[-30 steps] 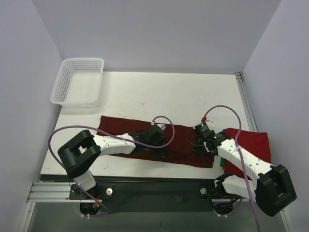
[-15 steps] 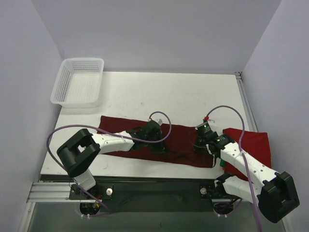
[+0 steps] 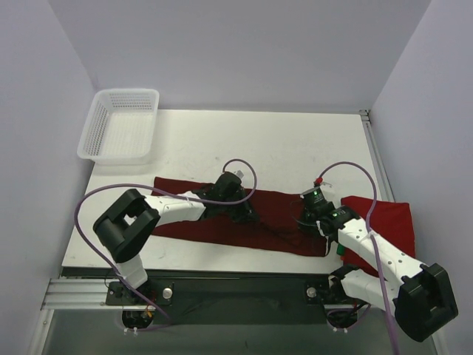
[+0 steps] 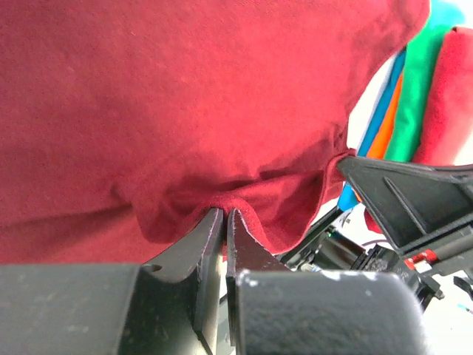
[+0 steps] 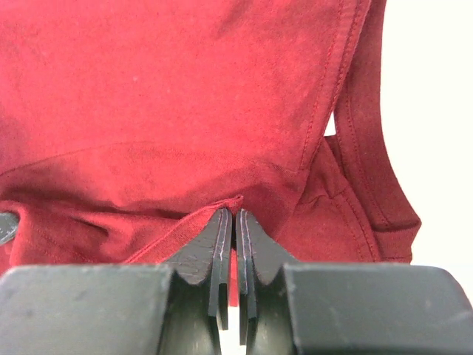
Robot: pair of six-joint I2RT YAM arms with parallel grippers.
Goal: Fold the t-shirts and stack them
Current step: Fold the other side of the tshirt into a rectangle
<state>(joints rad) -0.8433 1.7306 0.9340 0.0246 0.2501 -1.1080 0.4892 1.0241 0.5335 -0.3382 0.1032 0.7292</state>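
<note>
While I watch from the overhead camera, the white table [image 3: 295, 140] fills most of the view, and the dark maroon t-shirt [image 3: 185, 211] lies across its near half as a long flat band running from left to right. Next in size, the white mesh basket [image 3: 122, 126] sits at the far left corner, standing wholly on the table and well apart from the cloth. At the near right edge the brighter red t-shirt [image 3: 392, 222] lies folded, just beside the maroon band's right end. My left arm reaches in from the near left, and the left gripper [image 3: 235, 203] is down on the middle of the maroon shirt; through its wrist camera I see the two dark fingers pressed almost together, pinching a raised fold of that fabric. My right arm crosses the red shirt, and the right gripper [image 3: 307, 218] sits at the maroon shirt's right end; its wrist view shows the fingers clamped tight on a ridge of cloth beside a stitched hem. Past the lifted maroon edge, the left wrist camera also catches the green t-shirt [image 4: 417, 89] as a narrow strip, stacked against the red one with a blue layer [image 4: 446, 11] alongside. Any lettering on the arms is too small for me to read.
</note>
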